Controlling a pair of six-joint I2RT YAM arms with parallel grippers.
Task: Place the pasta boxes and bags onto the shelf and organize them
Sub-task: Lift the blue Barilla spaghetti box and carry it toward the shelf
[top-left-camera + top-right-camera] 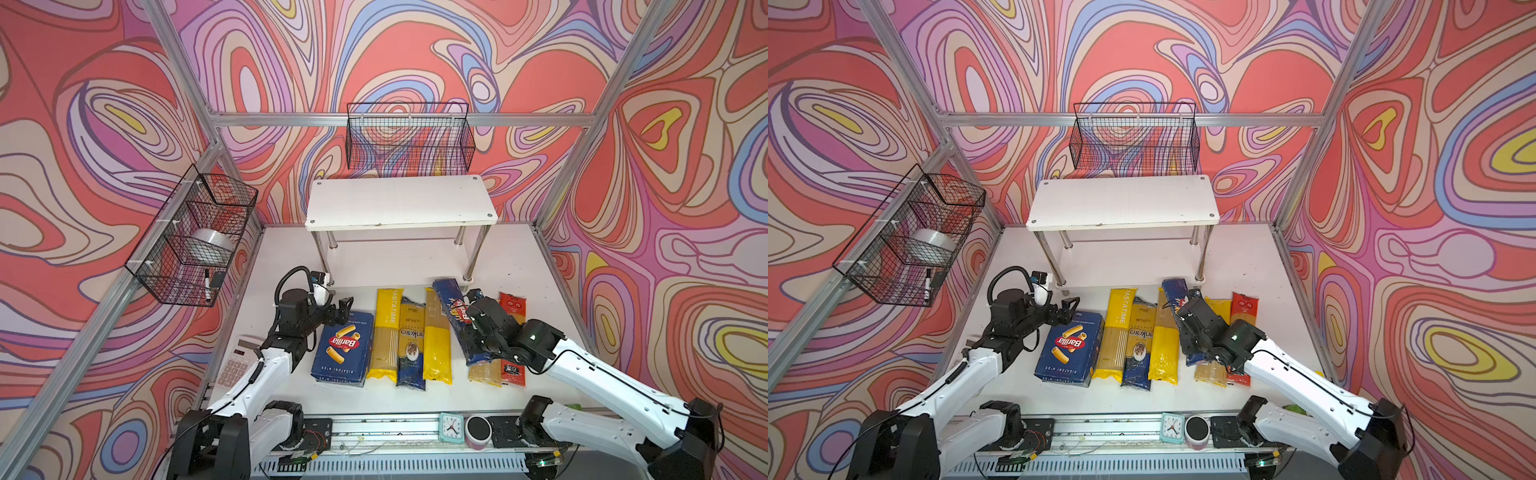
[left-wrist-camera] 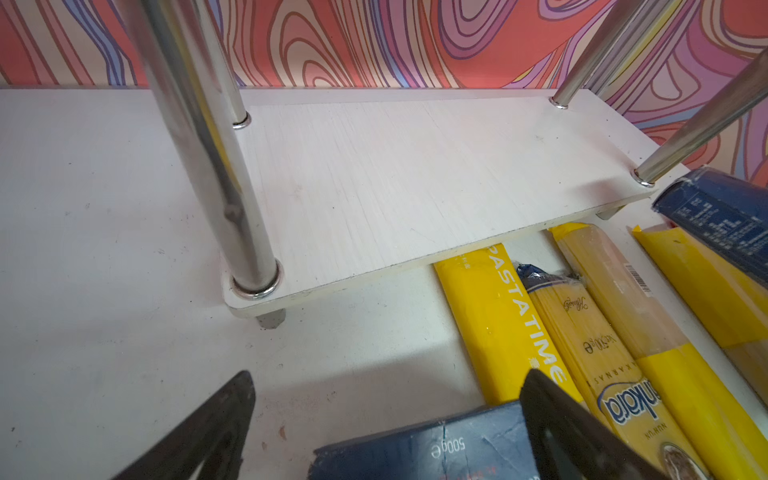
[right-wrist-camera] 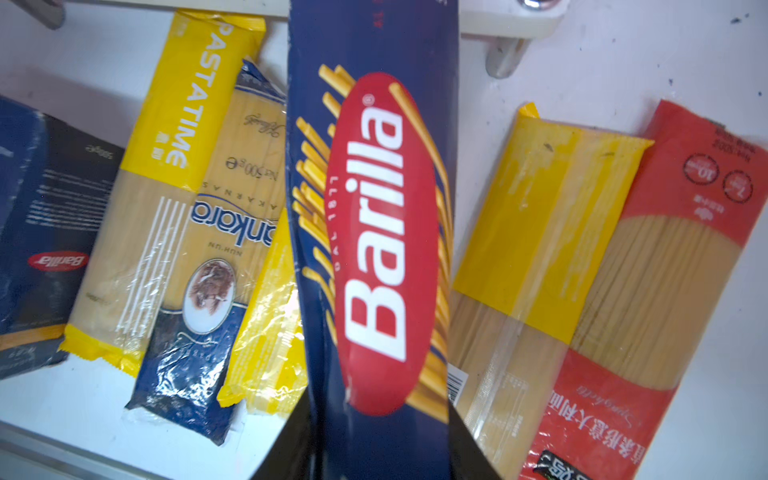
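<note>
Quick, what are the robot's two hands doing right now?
Left gripper: open, holding nothing.
Right gripper: shut on the long Barilla spaghetti box.

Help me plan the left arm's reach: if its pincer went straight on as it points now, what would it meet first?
Probably the shelf's lower board, near the chrome leg; only bare table lies between, though depth is unclear.
</note>
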